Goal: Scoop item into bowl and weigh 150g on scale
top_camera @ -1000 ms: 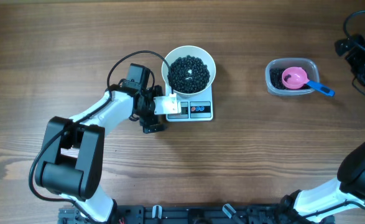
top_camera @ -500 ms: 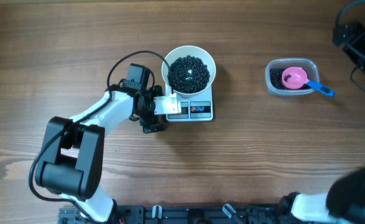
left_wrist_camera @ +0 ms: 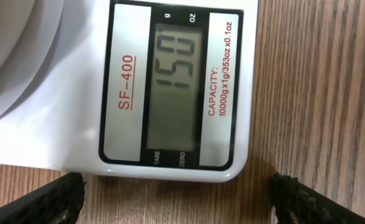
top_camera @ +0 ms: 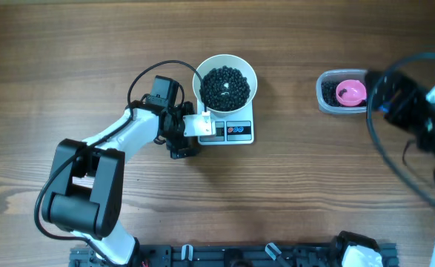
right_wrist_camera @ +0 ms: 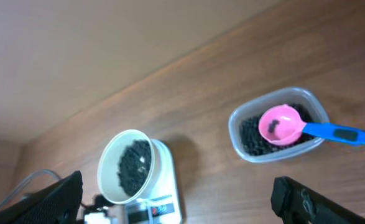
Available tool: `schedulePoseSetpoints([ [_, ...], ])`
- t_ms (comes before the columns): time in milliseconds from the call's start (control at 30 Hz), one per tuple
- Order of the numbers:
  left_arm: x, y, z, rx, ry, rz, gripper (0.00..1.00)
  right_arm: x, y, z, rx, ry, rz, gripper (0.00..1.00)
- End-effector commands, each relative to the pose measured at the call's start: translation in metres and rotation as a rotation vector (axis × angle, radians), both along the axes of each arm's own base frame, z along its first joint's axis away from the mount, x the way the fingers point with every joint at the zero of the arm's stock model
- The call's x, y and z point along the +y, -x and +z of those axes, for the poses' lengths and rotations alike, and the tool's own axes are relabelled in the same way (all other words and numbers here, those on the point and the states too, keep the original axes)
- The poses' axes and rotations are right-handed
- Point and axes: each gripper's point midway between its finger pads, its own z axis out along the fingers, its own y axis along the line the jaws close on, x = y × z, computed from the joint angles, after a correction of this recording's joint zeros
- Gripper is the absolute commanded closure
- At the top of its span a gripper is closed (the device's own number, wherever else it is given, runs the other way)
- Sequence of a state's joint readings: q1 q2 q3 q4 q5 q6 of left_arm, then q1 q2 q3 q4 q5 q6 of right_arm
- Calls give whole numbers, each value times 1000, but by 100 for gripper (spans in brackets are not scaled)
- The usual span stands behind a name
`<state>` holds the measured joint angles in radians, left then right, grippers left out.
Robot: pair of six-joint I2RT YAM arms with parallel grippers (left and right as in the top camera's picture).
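Since the earlier frame only the right arm has moved: it has swung in from the 3 o'clock edge of the overhead view and now hangs, blurred, over the 3 o'clock side of the clear tub, hiding the blue handle of the pink scoop from above. The right gripper has its jaws wide apart and holds nothing. The left gripper has not moved; it stays at 9 o'clock of the scale, jaws also spread wide and empty. The black beans fill the white bowl, which stands on the 12 o'clock part of the scale, and the display reads 150. More beans lie in the tub, under the scoop. The table is brown wood with clear grain. Beyond its far edge the right wrist view shows only a plain beige surface, too blurred to identify.
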<state>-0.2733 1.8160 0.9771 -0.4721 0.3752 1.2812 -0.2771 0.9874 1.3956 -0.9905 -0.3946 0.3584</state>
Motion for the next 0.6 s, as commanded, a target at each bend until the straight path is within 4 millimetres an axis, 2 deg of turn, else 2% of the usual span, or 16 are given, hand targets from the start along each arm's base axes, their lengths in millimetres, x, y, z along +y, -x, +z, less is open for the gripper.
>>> schedulePoseSetpoints([
  [0,2,4,-8,15,-14,-12,0,-8,34,35,-136,36,-121,0],
  [33,2,4,-8,15,-14,-12,0,-14,41,43,-169,67,-163,0],
  [67,2,4,-8,15,-14,-12,0,-22,58,56,-227,113,-231,0],
  [167,2,4,-8,15,-14,-12,0,-17,86,76,-331,157,-239,0],
  [333,2,4,-8,15,-14,-12,0,-5,120,110,-523,463,-150,0],
  [400,2,4,-8,15,-14,-12,0,0,129,111,-591,480,-144,0],
  [567,2,4,-8,15,-14,-12,0,8,144,94,-830,542,-150,0],
])
